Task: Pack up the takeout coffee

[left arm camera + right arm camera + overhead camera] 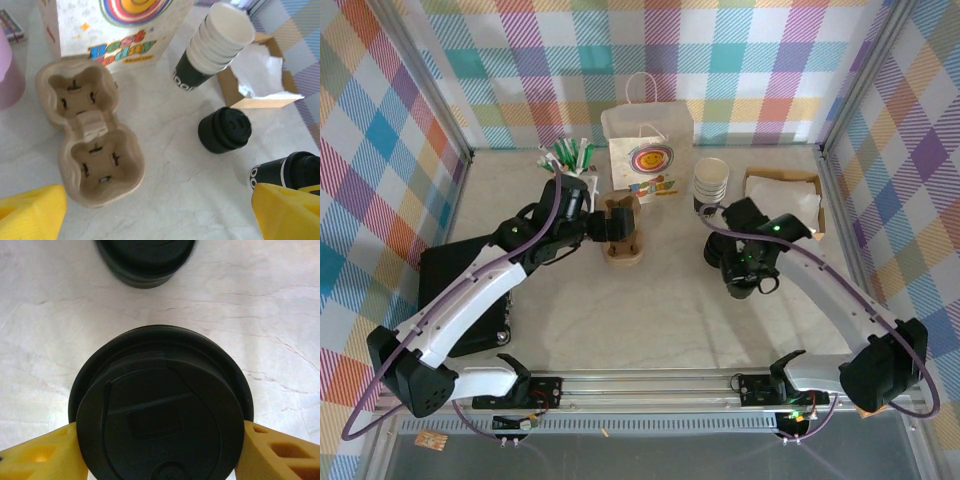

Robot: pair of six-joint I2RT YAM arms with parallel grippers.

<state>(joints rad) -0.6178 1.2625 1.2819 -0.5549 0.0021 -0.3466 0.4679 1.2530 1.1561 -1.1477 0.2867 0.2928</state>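
Right gripper (160, 434) is clamped on the coffee (160, 405), one yellow finger (45, 452) pressed to each side of the black lid, the lid facing straight up at the wrist camera. Whether the cup rests on the table (280, 305) or hangs just off it, I can't tell. Just ahead of those fingers sit the loose lids (145, 260), apart from the coffee.

Over to the left gripper (160, 210): released, jaws spread wide, nothing between them. It hovers above the carrier (95, 125), which lies flat just ahead and to its left, both wells empty. Beyond the carrier stands the bag (120, 30), touching or nearly touching its far end. Ahead and to the right is the cup stack (210, 50), standing upright with the box (260, 80) beside it. The pink cup (7, 75) pokes in at the far left. From this wrist the coffee (282, 172) shows low on the right, near that side's finger.

From above, the two grippers (618, 222) (748, 272) stand well apart.
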